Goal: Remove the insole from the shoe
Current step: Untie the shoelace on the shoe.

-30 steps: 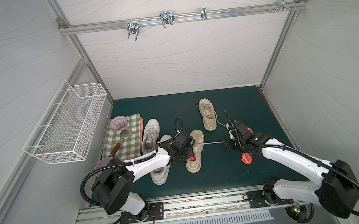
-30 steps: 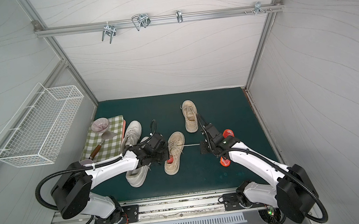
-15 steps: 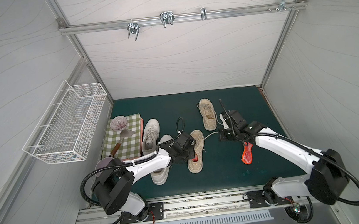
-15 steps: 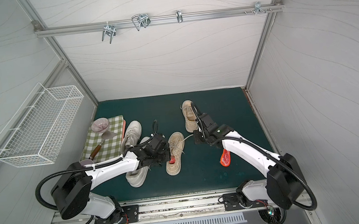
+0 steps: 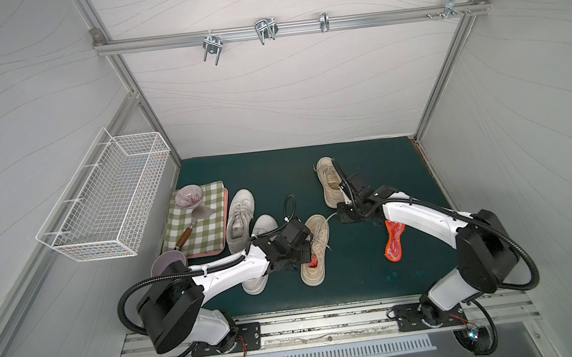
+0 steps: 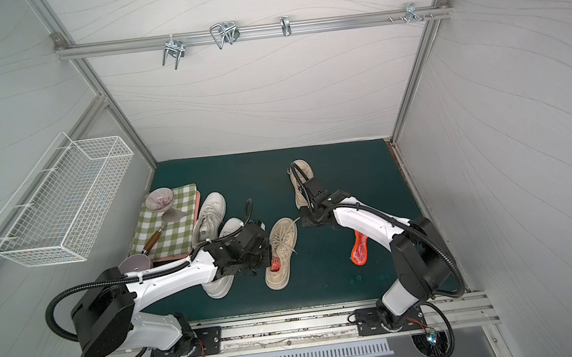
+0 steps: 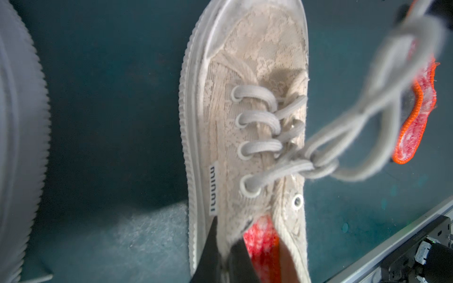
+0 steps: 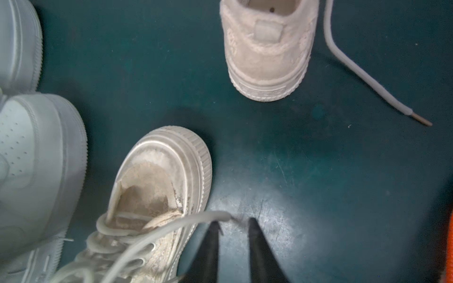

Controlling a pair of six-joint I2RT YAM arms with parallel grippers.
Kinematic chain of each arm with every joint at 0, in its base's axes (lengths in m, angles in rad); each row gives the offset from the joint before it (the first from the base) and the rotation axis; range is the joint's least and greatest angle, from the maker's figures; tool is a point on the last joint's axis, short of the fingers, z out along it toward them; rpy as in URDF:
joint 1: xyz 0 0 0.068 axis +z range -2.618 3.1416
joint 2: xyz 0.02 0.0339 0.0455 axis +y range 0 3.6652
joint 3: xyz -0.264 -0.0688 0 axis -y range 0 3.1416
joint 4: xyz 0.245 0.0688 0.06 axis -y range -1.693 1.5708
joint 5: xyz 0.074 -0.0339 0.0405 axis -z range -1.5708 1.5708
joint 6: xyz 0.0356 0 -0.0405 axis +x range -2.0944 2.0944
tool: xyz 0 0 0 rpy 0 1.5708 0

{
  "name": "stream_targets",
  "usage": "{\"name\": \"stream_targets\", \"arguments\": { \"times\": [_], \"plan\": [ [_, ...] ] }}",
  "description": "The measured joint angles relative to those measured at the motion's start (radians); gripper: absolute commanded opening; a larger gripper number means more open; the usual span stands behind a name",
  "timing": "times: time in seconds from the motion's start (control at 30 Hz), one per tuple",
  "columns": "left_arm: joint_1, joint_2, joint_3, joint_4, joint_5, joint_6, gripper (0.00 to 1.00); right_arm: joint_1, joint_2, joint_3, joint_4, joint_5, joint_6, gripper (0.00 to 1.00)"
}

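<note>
Beige shoe, near (image 5: pixel 315 248): stood on the green mat (image 5: pixel 360 280), toe pointing away from the robot, just beside the white sneakers (image 5: pixel 241 215); one lace strand trailed toward the right gripper.
Insole, in shoe (image 7: pixel 262 241): red, showing in the heel opening of the near beige shoe, not out.
Insole, loose (image 5: pixel 394 244): red with an orange edge, flat on the mat, one end hidden under the right arm, apart from both beige shoes.
Left gripper (image 7: pixel 224 245): pressed together on the near shoe's collar wall, one finger outside and one inside above the red insole.
Right gripper (image 8: pixel 232 227): jaws spread, nothing between them; low over the mat just past the near shoe's toe, with the lace end at one fingertip.
Beige shoe, far (image 5: pixel 328 182): on the mat, heel toward the right gripper.
Checked cloth (image 5: pixel 203 228): beside the sneakers, bearing a glass bowl (image 5: pixel 188 197) and a spatula (image 5: pixel 193 225).
</note>
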Motion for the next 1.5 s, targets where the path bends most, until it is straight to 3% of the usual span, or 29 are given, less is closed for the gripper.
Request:
{"name": "stream_targets", "arguments": {
  "times": [0.07,0.13,0.33,0.53,0.77,1.5],
  "plan": [
    [0.000,0.000,-0.002,0.003,0.000,-0.001,0.00,0.008,-0.003,-0.014,0.000,0.011,-0.002,0.68],
    [0.000,-0.002,-0.004,0.005,0.000,-0.003,0.00,0.010,-0.017,-0.035,-0.003,0.022,-0.010,0.71],
    [0.000,-0.015,-0.015,0.005,-0.002,-0.008,0.00,0.032,-0.151,-0.108,-0.018,0.023,-0.049,0.68],
    [0.000,-0.016,-0.016,0.005,-0.005,-0.012,0.00,0.174,-0.278,-0.211,0.029,-0.028,-0.091,0.65],
    [0.000,-0.016,-0.016,0.005,-0.005,-0.010,0.00,0.269,-0.216,-0.278,0.119,-0.093,-0.103,0.52],
    [0.000,-0.021,-0.020,0.003,-0.004,-0.002,0.00,0.276,-0.035,-0.183,0.231,-0.105,-0.126,0.20]
  ]
}}
